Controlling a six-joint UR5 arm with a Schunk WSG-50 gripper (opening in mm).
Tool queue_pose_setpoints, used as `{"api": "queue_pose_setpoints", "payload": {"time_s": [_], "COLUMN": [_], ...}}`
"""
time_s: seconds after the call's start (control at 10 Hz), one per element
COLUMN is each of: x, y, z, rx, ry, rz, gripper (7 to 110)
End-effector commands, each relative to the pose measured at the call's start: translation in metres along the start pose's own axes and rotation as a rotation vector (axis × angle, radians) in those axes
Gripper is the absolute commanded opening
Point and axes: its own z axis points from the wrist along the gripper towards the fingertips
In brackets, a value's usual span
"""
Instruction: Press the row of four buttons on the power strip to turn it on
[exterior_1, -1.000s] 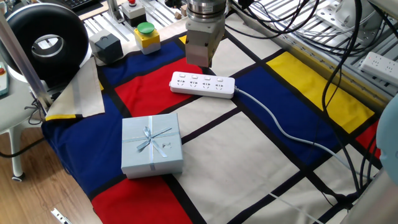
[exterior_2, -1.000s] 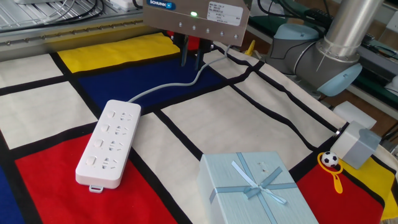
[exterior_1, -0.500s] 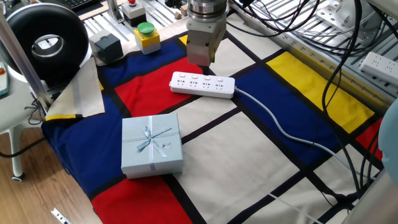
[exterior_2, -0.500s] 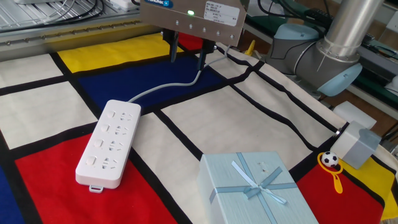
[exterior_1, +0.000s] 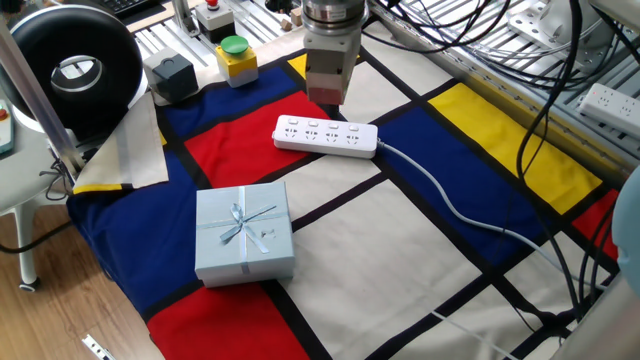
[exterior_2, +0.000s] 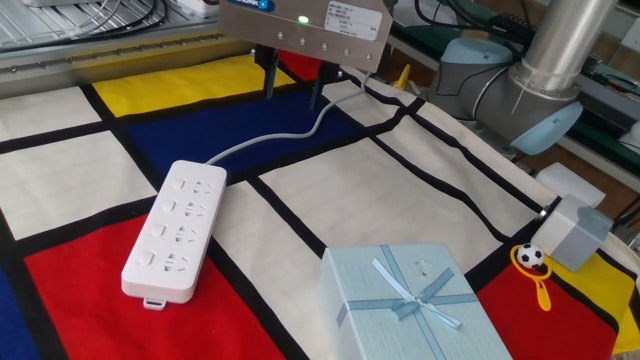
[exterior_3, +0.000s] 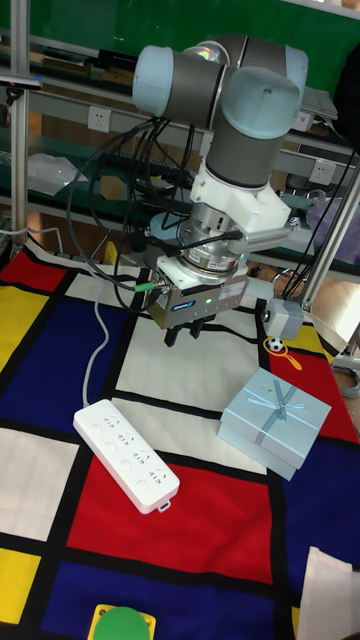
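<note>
On my gripper body, a small blue label in the other fixed view is cut off by the top edge of the picture and I cannot make out its word. Beside it sits a white sticker with lines of print too small to read. Nothing legible shows on the power strip or the gift box.
</note>
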Motion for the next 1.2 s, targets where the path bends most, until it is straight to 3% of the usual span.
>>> {"api": "queue_pose_setpoints", "payload": {"time_s": [0.0,0.3,0.4,0.6,1.1], "x": [-0.01,-0.01,-0.016,-0.012,-0.042], "y": [0.006,0.009,0.012,-0.021,-0.055], "z": [-0.001,-0.002,-0.002,0.008,0.031], "rx": [-0.023,-0.035,-0.048,0.012,-0.018], "ry": [-0.04,-0.045,-0.07,-0.041,-0.064], "rz": [-0.043,-0.075,-0.092,-0.098,-0.123], "gripper": [44,44,44,44,44]}}
